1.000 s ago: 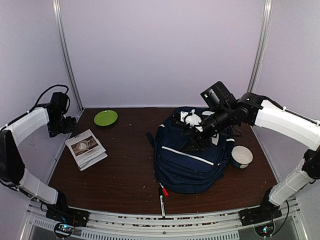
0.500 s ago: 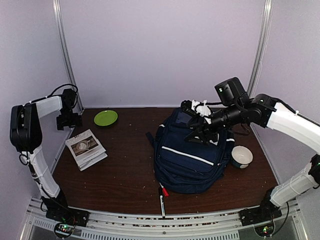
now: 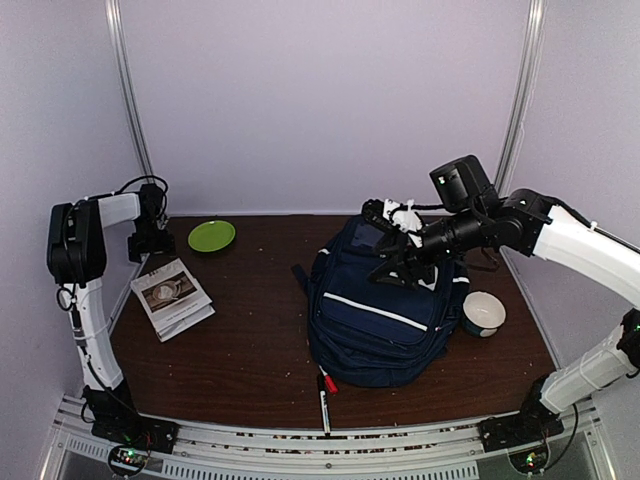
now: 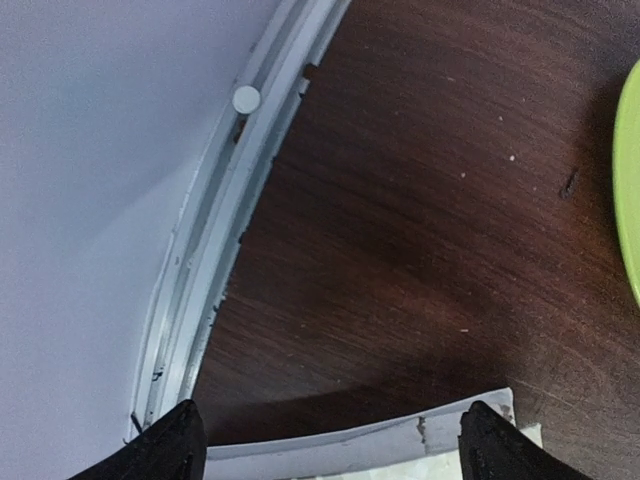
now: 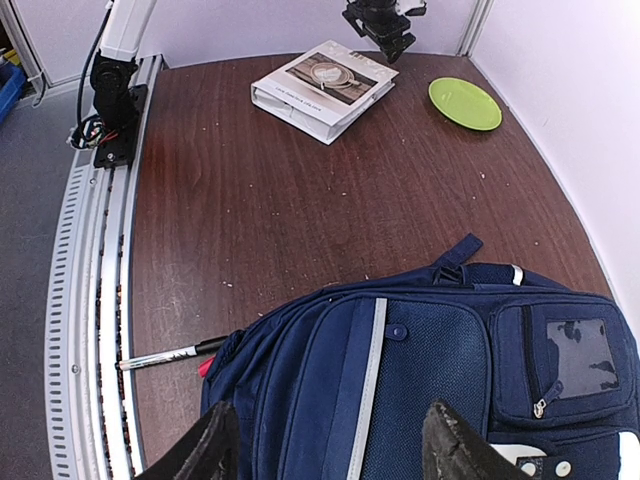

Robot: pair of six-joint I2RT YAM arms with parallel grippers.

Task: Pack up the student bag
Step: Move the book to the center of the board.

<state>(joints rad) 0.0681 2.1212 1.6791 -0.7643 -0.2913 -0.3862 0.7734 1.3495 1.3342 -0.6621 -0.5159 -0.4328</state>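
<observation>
**Top view.** Soft, even overhead light with a violet cast on the walls. The picture is dim and slightly grainy. The student bag (image 3: 375,320) reads navy blue and its pockets and pale stripe are visible. Shadows on the table (image 3: 240,350) are faint. The frame posts (image 3: 128,110) bow at 9 and 3 o'clock.

**Left wrist view.** The wood grain is crisp. A broad soft shadow lies toward 6 o'clock, and the rail (image 4: 215,230) curves at 9 o'clock.

**Right wrist view.** The brightest and sharpest picture. The right gripper (image 5: 328,420) is in soft focus at 6 o'clock.

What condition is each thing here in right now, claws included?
student bag, lying front-up.
booklet, closed, lying flat.
green plate, upright, empty.
bowl, upright beside the bag.
marker, lying flat at the bag's near edge.
left gripper, open, over the booklet's edge.
right gripper, open, over the bag.
</observation>
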